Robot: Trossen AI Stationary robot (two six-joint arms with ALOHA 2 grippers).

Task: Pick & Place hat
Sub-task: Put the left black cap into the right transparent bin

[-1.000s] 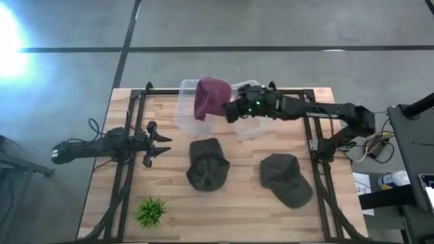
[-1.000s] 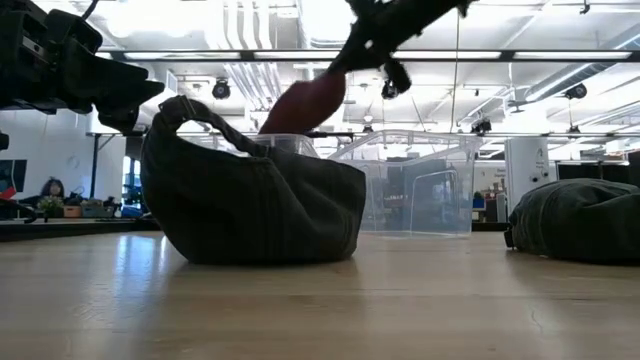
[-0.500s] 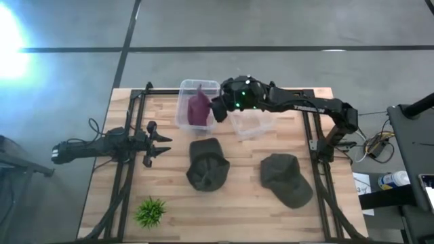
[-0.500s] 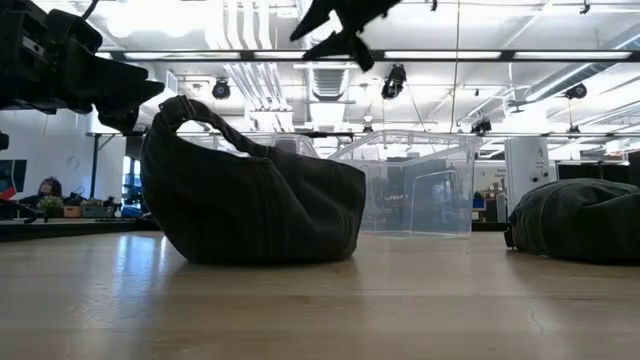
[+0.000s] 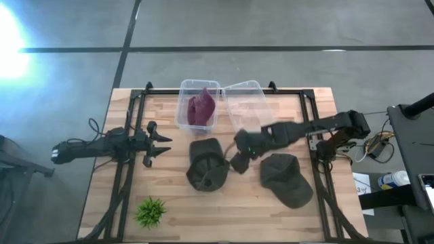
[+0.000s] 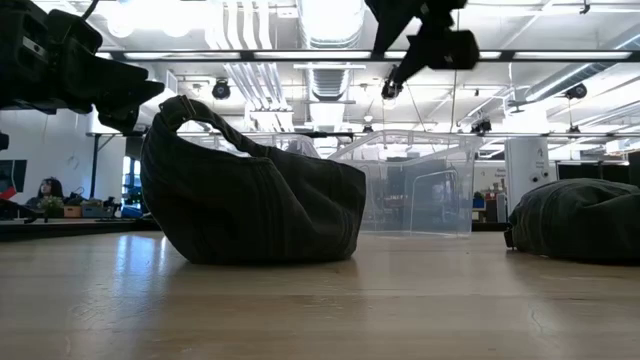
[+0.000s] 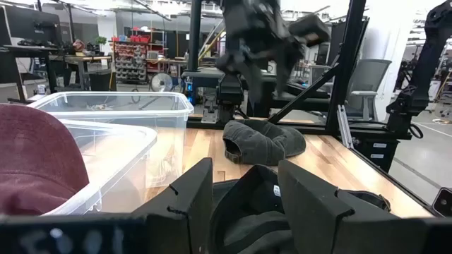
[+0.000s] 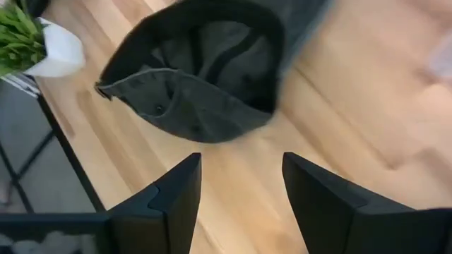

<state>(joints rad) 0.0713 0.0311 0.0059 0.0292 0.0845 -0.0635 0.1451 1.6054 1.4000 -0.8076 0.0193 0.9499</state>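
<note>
A maroon hat (image 5: 201,108) lies inside the left of two clear bins (image 5: 183,118); it also shows in the left wrist view (image 7: 35,169). A dark green hat (image 5: 207,165) lies on the table's middle, opening up (image 8: 205,85). A second dark green hat (image 5: 285,177) lies to its right. My right gripper (image 5: 237,163) hangs open and empty above the table between the two green hats, and shows high in the low view (image 6: 420,45). My left gripper (image 5: 165,144) waits open at the table's left, pointing toward the middle hat.
The second clear bin (image 5: 245,112) stands beside the first at the far edge. A small potted plant (image 5: 150,211) stands near the front left. Black frame rails (image 5: 129,169) run along both sides of the table. Bare wood lies along the near edge.
My right gripper has let go of the maroon hat, which has dropped into the left bin. The gripper has opened and then swung toward the table's near edge, coming over the gap between the two green hats.
</note>
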